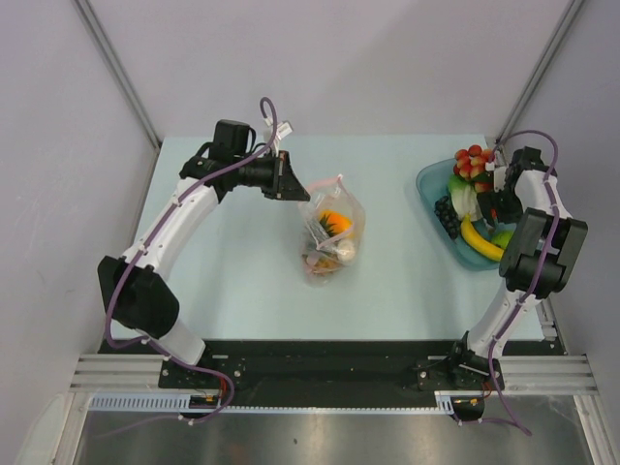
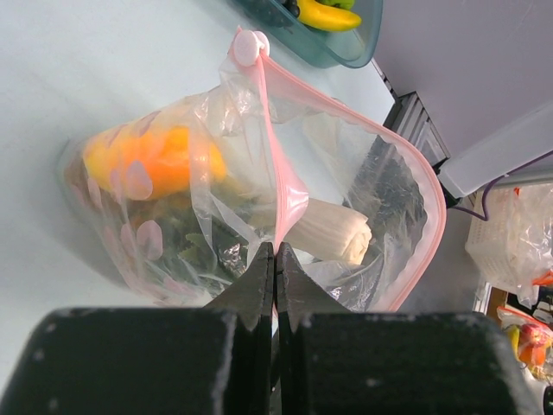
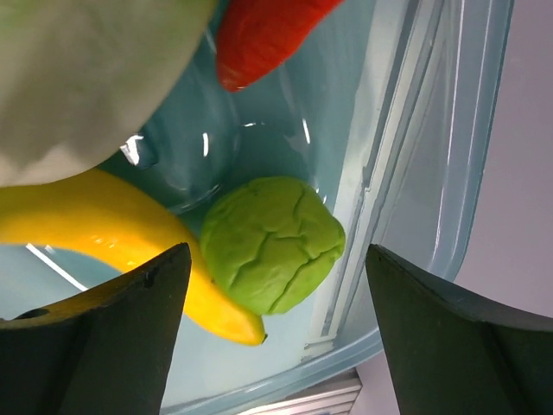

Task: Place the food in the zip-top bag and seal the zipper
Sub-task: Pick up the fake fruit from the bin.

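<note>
Left wrist view, left gripper (image 2: 275, 251): jaws pressed together, pinching the narrow pink-red plastic zipper strip (image 2: 283, 177).
Clear crinkly zip-top bag (image 2: 173, 233): lies mid-way across the pale blue table (image 1: 242, 281), mouth partly gaping; orange toy fruit (image 2: 151, 160) and pale ribbed stalk (image 2: 333, 232) inside.
Handling: film looks light, limp and slippery; the stiffer strip is likely the best hold.
Right gripper (image 3: 272, 259): fingers spread wide, nothing held, over green crinkled toy ball (image 3: 272, 244) and yellow toy banana (image 3: 86, 216) in teal plastic bowl (image 3: 415, 130).
Writing: none legible; only pink-red blotches on the film.

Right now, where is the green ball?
In the right wrist view, the green ball lies in the teal bowl on the table's right side, beside the banana, below the open right pincer.
</note>
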`<act>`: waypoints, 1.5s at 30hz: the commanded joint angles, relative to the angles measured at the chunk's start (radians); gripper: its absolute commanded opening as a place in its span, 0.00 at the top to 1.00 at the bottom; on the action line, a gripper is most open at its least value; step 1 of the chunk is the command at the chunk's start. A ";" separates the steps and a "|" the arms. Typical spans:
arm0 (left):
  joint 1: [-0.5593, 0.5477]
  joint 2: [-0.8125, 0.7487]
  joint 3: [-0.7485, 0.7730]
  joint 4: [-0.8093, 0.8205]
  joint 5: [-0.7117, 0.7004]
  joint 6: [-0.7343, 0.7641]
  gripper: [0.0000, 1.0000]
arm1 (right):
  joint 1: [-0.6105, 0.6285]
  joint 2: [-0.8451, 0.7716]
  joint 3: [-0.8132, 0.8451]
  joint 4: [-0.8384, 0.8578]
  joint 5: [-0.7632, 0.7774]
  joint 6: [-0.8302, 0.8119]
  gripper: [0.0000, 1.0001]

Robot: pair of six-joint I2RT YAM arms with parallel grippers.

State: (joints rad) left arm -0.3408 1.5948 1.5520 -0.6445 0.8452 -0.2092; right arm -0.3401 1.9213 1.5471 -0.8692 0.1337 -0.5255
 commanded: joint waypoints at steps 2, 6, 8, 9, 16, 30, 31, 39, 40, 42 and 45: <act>0.008 0.007 0.023 0.029 0.018 0.002 1.00 | -0.027 0.028 -0.015 0.082 0.029 0.004 0.16; 0.008 0.004 0.010 0.040 0.018 -0.001 1.00 | -0.033 0.033 -0.047 0.105 0.009 -0.007 0.18; 0.008 0.002 0.005 0.043 0.017 -0.001 1.00 | -0.033 0.033 -0.048 0.098 -0.002 -0.011 0.19; 0.008 0.002 0.002 0.046 0.018 -0.002 1.00 | -0.033 0.035 -0.048 0.093 -0.006 -0.016 0.19; 0.009 0.001 0.002 0.051 0.018 -0.010 1.00 | -0.034 0.038 -0.048 0.070 0.006 -0.016 0.19; 0.010 -0.016 -0.006 0.057 0.028 -0.010 1.00 | -0.046 -0.136 -0.044 0.053 -0.106 -0.007 0.65; 0.010 -0.016 -0.006 0.059 0.028 -0.009 1.00 | -0.046 -0.149 -0.039 0.052 -0.123 -0.005 0.66; 0.008 -0.018 -0.012 0.059 0.029 -0.009 1.00 | -0.043 -0.301 0.021 -0.005 -0.276 0.041 0.66; 0.008 -0.016 -0.012 0.059 0.031 -0.009 1.00 | -0.036 -0.317 0.036 -0.017 -0.357 0.056 0.66; 0.006 -0.018 -0.012 0.060 0.032 -0.012 1.00 | -0.010 -0.376 0.070 -0.011 -0.435 0.109 0.66; 0.006 -0.015 -0.004 0.059 0.035 -0.016 1.00 | 0.136 -0.427 0.122 0.039 -0.574 0.205 0.64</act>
State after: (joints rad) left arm -0.3397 1.5997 1.5497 -0.6136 0.8520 -0.2111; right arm -0.3538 1.6081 1.5627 -0.8684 -0.2035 -0.4500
